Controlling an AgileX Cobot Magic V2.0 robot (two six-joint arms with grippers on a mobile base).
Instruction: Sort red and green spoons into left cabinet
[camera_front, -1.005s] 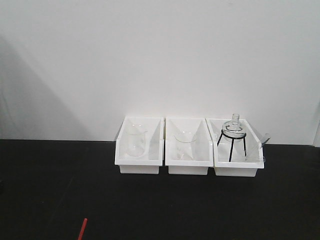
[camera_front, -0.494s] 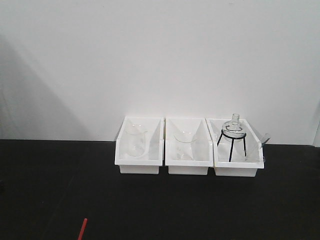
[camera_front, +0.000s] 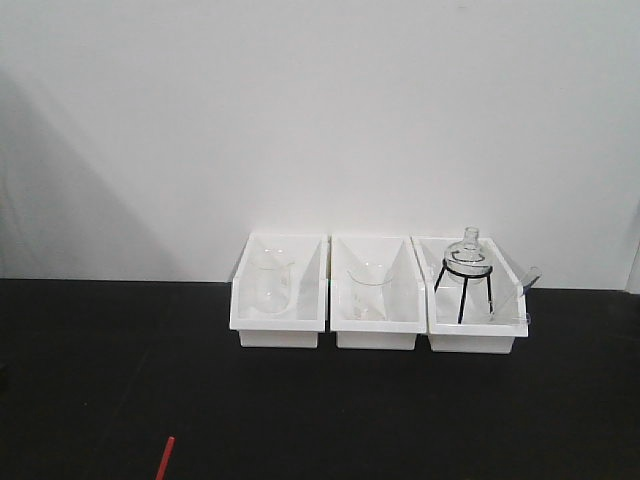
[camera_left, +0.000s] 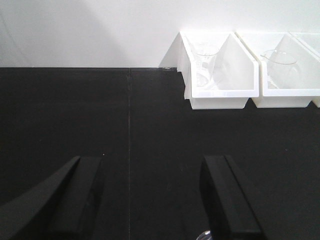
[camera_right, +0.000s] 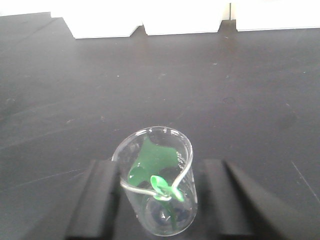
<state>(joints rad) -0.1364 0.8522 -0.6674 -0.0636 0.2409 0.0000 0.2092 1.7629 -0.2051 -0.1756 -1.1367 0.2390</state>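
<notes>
A green spoon (camera_right: 162, 186) stands in a clear glass beaker (camera_right: 186, 200) on the black table. My right gripper (camera_right: 159, 167) is open and straddles the beaker; the left finger touches the glass and the right finger stands a little off it. The tip of a red spoon (camera_front: 165, 458) lies at the bottom edge of the front view. The left white bin (camera_front: 278, 327) holds a glass beaker (camera_front: 268, 282); it also shows in the left wrist view (camera_left: 220, 93). My left gripper (camera_left: 151, 162) is open and empty over bare table.
The middle white bin (camera_front: 376, 328) holds a beaker. The right white bin (camera_front: 476, 335) holds a round flask (camera_front: 468, 260) on a black tripod. All three bins stand against the white wall at the back of the black table (camera_front: 100, 380).
</notes>
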